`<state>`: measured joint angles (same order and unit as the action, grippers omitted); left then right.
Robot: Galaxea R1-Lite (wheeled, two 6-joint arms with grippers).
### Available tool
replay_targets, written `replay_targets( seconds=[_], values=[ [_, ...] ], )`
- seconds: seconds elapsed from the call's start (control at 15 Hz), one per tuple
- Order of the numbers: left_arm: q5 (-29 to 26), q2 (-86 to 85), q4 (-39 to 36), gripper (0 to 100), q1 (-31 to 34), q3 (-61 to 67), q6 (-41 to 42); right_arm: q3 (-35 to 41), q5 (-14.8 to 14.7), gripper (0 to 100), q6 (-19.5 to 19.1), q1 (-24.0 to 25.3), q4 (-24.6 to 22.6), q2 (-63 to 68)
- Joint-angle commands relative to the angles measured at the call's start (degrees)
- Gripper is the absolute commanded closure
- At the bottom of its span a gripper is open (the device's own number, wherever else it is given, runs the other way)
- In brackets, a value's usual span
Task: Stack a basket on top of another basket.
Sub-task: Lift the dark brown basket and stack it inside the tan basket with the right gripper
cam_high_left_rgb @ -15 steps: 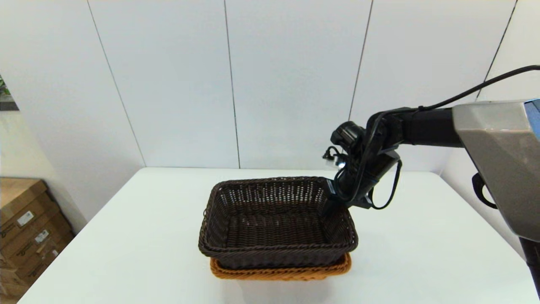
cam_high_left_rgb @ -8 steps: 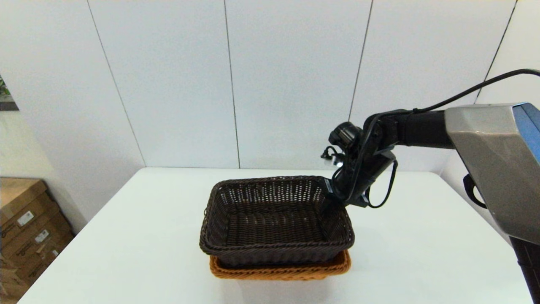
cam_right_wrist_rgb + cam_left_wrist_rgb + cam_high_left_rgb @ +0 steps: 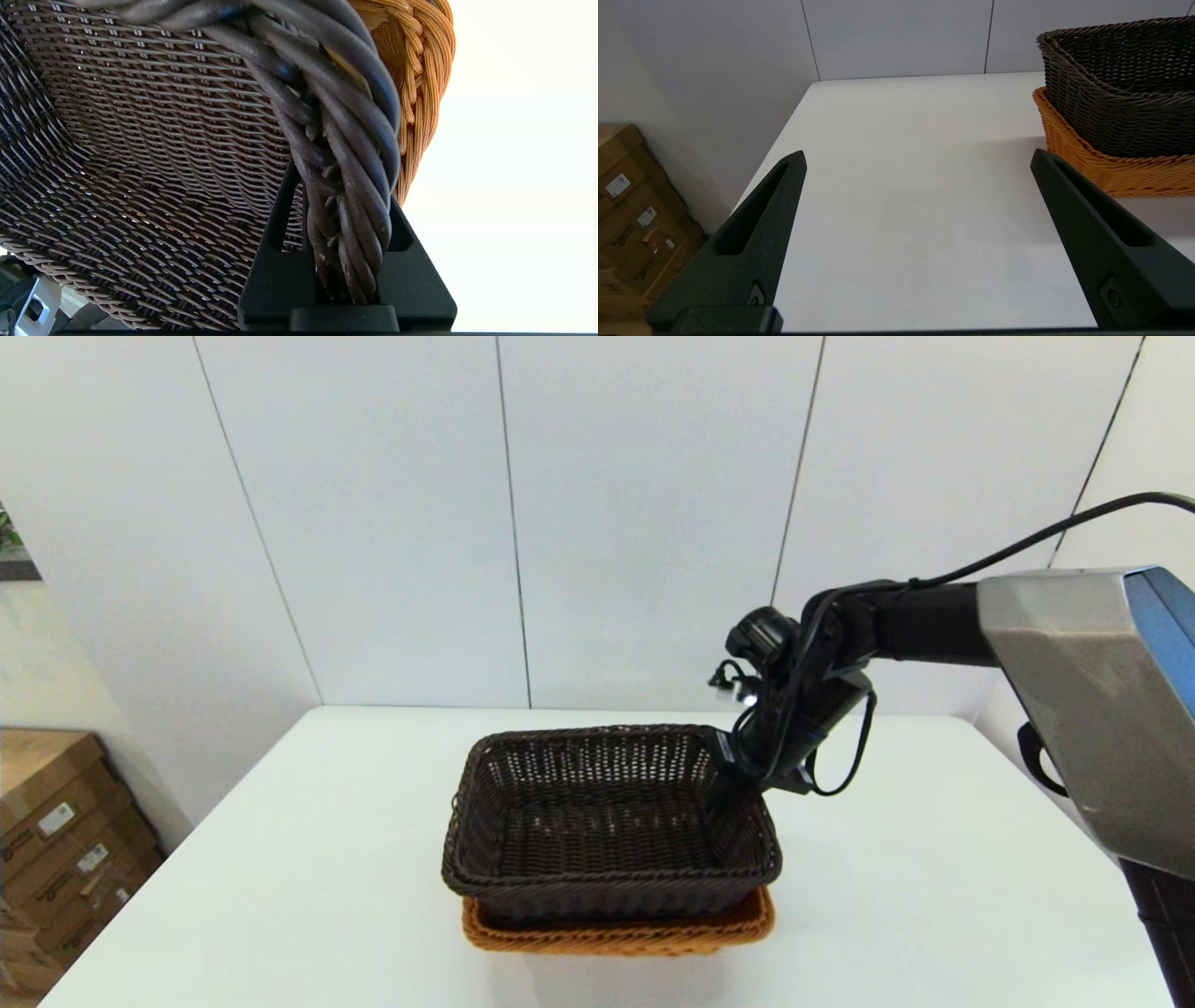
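Observation:
The dark brown basket (image 3: pixel 607 812) sits nested in the top of the orange-tan basket (image 3: pixel 616 935) at the middle of the table, its far right corner a little raised. My right gripper (image 3: pixel 733 775) is shut on the braided rim of that corner. In the right wrist view the dark basket's rim (image 3: pixel 341 140) runs between the two fingers of the right gripper (image 3: pixel 343 186), and the orange-tan basket's rim (image 3: pixel 420 93) shows just beyond. My left gripper (image 3: pixel 919 156) hangs open over bare table, to the left of the dark basket (image 3: pixel 1125 93) and the orange-tan basket (image 3: pixel 1111 172).
The white table (image 3: pixel 934 896) ends at a white panelled wall behind. Cardboard boxes (image 3: pixel 56 840) stand on the floor past the table's left edge, also seen as cardboard boxes (image 3: pixel 630 210) from the left wrist.
My right gripper has hardly moved with the dark basket's corner. The dark basket has hardly shifted over the orange-tan one.

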<state>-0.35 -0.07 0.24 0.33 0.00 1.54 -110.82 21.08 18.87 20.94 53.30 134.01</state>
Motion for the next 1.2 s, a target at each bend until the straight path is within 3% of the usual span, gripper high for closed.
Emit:
replay_targets(
  seconds=[0.07, 0.67, 0.73, 1.2],
  values=[
    [0.00, -0.01, 0.02, 0, 0.02, 0.09, 0.05, -0.01, 0.10, 100, 0.03, -0.73, 0.32, 0.02],
    [0.00, -0.01, 0.02, 0, 0.02, 0.09, 0.05, 0.08, 0.19, 100, -1.64, -2.22, 0.40, -0.15],
    [0.00, -0.01, 0.02, 0, 0.11, 0.09, 0.05, 0.17, 0.19, 0, -1.64, -2.22, 0.40, -0.15],
    [0.00, -0.01, 0.02, 0, 0.02, 0.09, 0.05, 0.17, 0.28, 0, -1.56, -2.22, 0.49, -0.77]
  ],
)
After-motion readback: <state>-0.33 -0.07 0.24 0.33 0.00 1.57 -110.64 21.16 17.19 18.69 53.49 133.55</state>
